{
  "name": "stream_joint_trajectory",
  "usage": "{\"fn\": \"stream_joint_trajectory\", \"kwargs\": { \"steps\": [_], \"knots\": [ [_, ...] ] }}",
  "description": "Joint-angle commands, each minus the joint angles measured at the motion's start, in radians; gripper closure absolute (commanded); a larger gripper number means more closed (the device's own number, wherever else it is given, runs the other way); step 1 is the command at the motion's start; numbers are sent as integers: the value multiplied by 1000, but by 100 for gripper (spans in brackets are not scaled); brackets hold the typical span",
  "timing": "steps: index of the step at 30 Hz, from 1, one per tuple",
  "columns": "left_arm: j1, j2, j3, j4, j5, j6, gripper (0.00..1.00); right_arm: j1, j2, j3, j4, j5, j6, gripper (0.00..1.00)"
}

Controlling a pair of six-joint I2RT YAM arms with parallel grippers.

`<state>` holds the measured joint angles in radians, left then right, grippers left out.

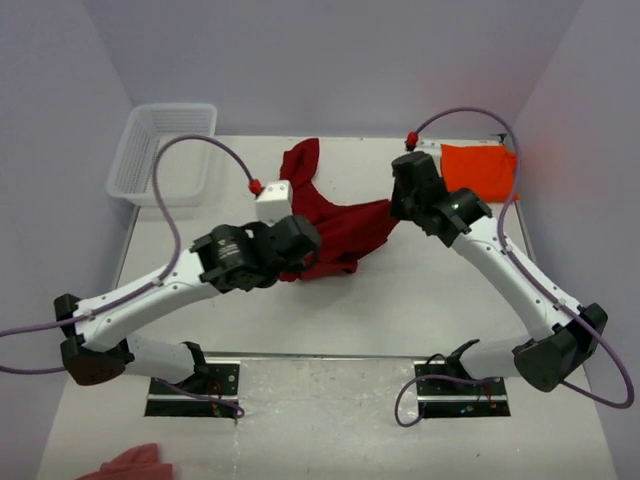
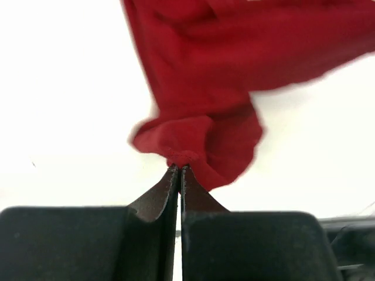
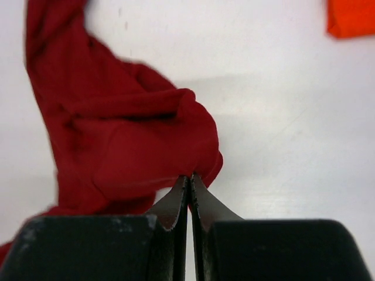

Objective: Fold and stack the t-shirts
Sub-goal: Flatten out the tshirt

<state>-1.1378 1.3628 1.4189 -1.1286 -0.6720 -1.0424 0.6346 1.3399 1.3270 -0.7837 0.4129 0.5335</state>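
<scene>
A dark crimson red t-shirt point(image 1: 340, 230) lies crumpled across the middle of the table, one end trailing toward the back. My left gripper point(image 2: 179, 168) is shut on a bunched edge of the red t-shirt point(image 2: 234, 64) at its near left side. At the shirt's right side my right gripper point(image 3: 190, 177) is shut on another fold of the red t-shirt point(image 3: 129, 140). The bright orange t-shirt point(image 1: 480, 170), a small folded rectangle, rests at the back right, behind the right arm; its corner point(image 3: 351, 17) shows in the right wrist view.
A white mesh basket point(image 1: 160, 150) stands at the back left corner of the table. A pale pink cloth scrap point(image 1: 135, 463) lies off the table near the bottom left. The walls close in on three sides.
</scene>
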Motion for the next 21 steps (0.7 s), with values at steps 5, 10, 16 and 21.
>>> {"fn": "stream_joint_trajectory", "kwargs": {
  "steps": [5, 10, 16, 21],
  "knots": [
    [190, -169, 193, -191, -188, 145, 100, -180, -57, 368, -118, 64, -219, 100],
    [202, -231, 274, -189, -259, 223, 100, -207, -61, 624, -196, 67, -344, 100],
    [208, -272, 275, -189, -345, 288, 100, -211, -59, 880, -253, 102, -400, 100],
    [233, -234, 331, -191, -399, 350, 100, -210, -60, 980, -305, 84, -395, 100]
  ]
}}
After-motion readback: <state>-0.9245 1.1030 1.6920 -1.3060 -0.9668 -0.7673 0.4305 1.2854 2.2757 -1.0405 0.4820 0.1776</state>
